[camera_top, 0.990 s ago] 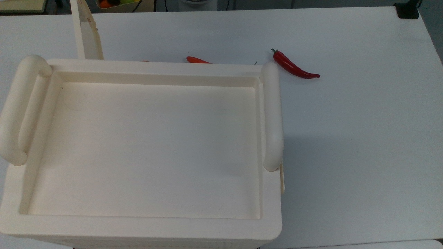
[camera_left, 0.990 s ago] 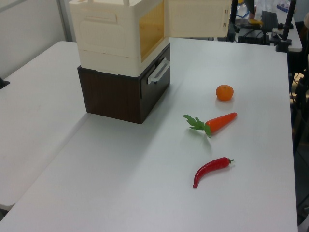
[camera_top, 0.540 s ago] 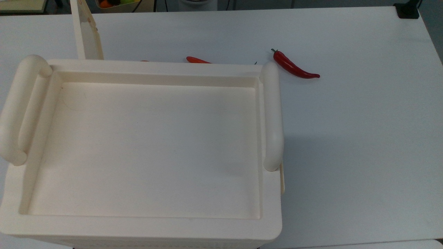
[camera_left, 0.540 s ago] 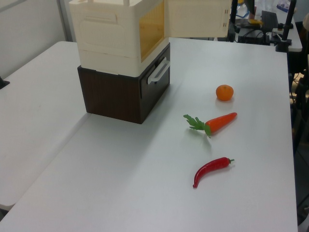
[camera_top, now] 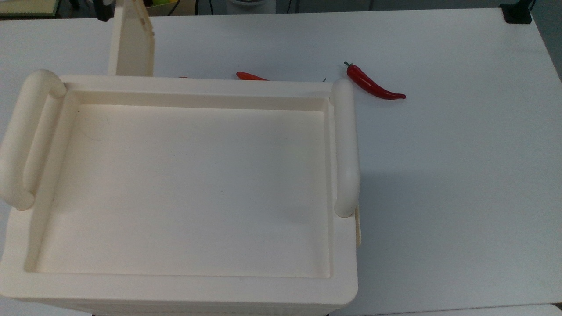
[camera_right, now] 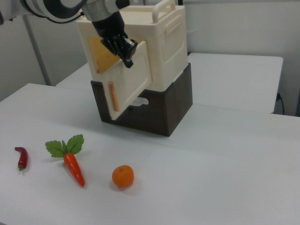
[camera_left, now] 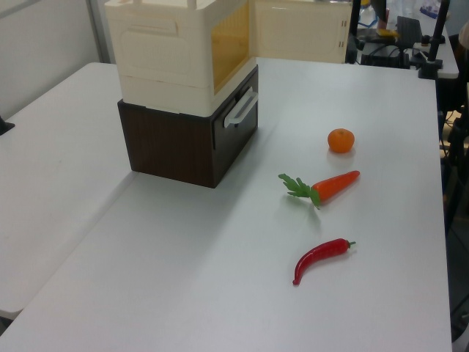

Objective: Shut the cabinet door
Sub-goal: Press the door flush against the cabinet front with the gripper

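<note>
1. A black two-finger gripper (camera_right: 125, 52) on the Franka arm presses against the top edge of the thin, flat cream plastic cabinet door (camera_right: 127, 79) in the right view, at about 11 o'clock in that view. The fingers look close together against the panel's upper edge; they do not pinch it but merely push.

2. The door stands part-way open, swung out from the large cream-white plastic cabinet (camera_right: 161, 44), which sits on a dark brown wooden drawer base (camera_right: 159, 110). In the top view the door (camera_top: 131, 41) juts away from the cabinet's far rim toward 11 o'clock. In the left view it (camera_left: 299, 31) projects from the cabinet (camera_left: 165, 55) toward 3 o'clock, the amber interior (camera_left: 231, 40) exposed.

3. The step in hand appears to be the closing push itself, with the panel at an angle and not yet flush.

4. The next move likely calls for following the hinge's arc until the door meets the frame, keeping contact near the free edge.

5. On the white table (camera_right: 225, 159), well apart from the cabinet, lie a red chilli pepper (camera_right: 21, 157), an orange carrot with green leaves (camera_right: 72, 164) and a small round orange (camera_right: 123, 176).
</note>
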You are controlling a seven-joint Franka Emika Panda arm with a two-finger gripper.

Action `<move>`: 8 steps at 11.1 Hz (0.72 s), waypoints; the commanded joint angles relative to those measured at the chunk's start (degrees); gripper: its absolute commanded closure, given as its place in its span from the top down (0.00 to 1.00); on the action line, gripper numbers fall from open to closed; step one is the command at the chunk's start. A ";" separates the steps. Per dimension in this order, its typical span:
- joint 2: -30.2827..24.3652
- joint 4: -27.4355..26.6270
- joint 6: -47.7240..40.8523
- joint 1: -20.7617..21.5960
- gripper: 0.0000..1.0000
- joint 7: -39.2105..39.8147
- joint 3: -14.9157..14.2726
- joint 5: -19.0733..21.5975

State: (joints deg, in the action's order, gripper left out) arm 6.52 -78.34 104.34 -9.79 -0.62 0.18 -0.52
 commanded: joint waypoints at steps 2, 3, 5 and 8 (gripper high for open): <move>0.24 -1.82 5.67 4.42 0.00 -1.31 -0.27 5.00; 1.46 -1.82 8.83 5.73 0.00 -1.92 -0.27 6.05; 3.66 -1.82 16.38 7.75 0.00 -5.07 -0.10 5.98; 4.99 -1.90 19.76 8.39 0.00 -6.76 -0.10 5.18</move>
State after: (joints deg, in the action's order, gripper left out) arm 11.78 -79.46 122.42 -1.73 -5.96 0.32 4.62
